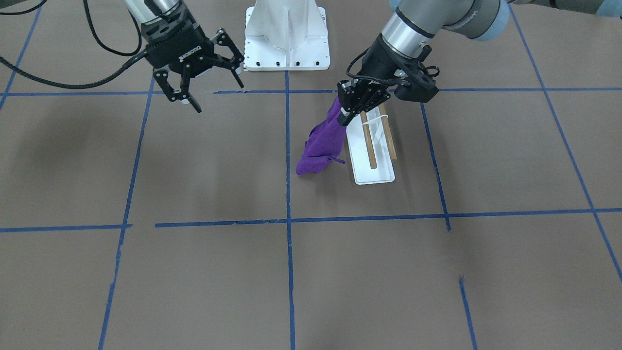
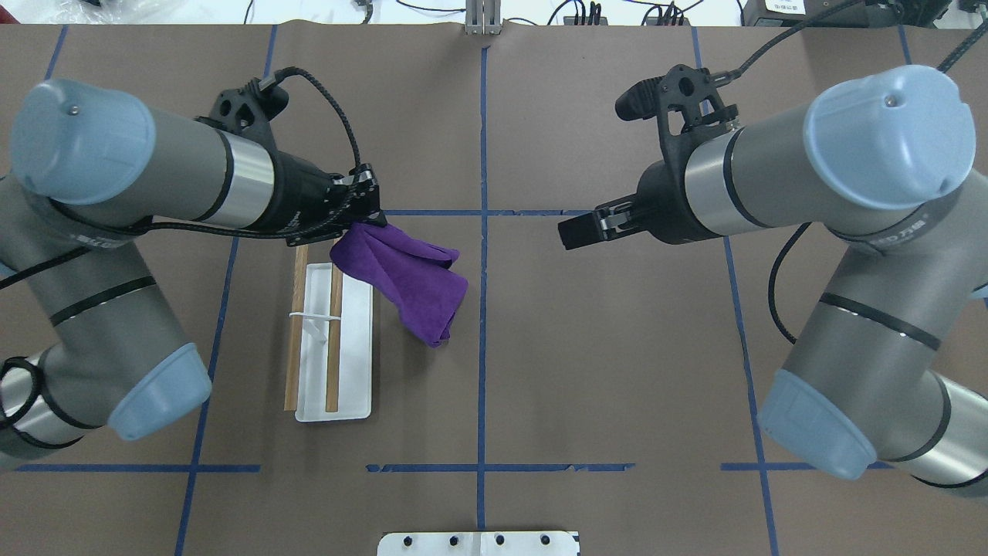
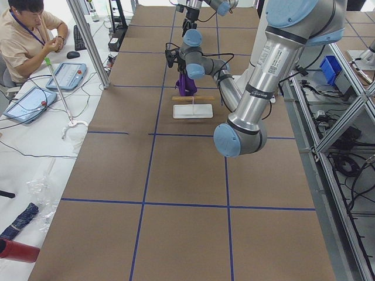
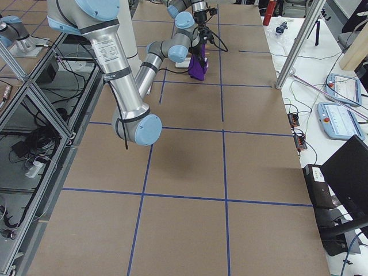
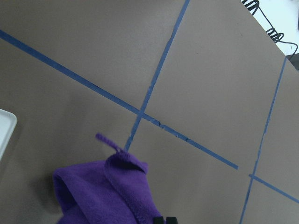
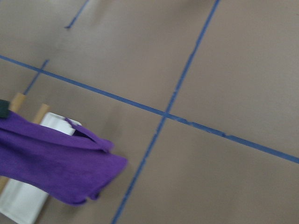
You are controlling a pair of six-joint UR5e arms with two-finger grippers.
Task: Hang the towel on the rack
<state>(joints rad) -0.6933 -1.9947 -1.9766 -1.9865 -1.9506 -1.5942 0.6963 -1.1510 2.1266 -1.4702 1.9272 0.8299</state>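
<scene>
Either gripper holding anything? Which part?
Left gripper pinches the purple fleece towel by its top end; the rest hangs beside the white wooden-dowel rack. Right gripper open, empty.

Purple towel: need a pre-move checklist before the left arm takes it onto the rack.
1. Grip: left claw shut on the purple towel at its top end. Ok.
2. Towel clear of the table: its lower end hangs very low, and contact cannot be judged. Cannot tell.
3. Towel above the dowels: it hangs beside the rack, on the side toward the table's centre, over neither dowel. Not ok.
4. Rack ready: tray flat, both dowels parallel and bare. Ok.
5. Right claw out of the way: open, empty, well apart from the rack. Ok.
</scene>
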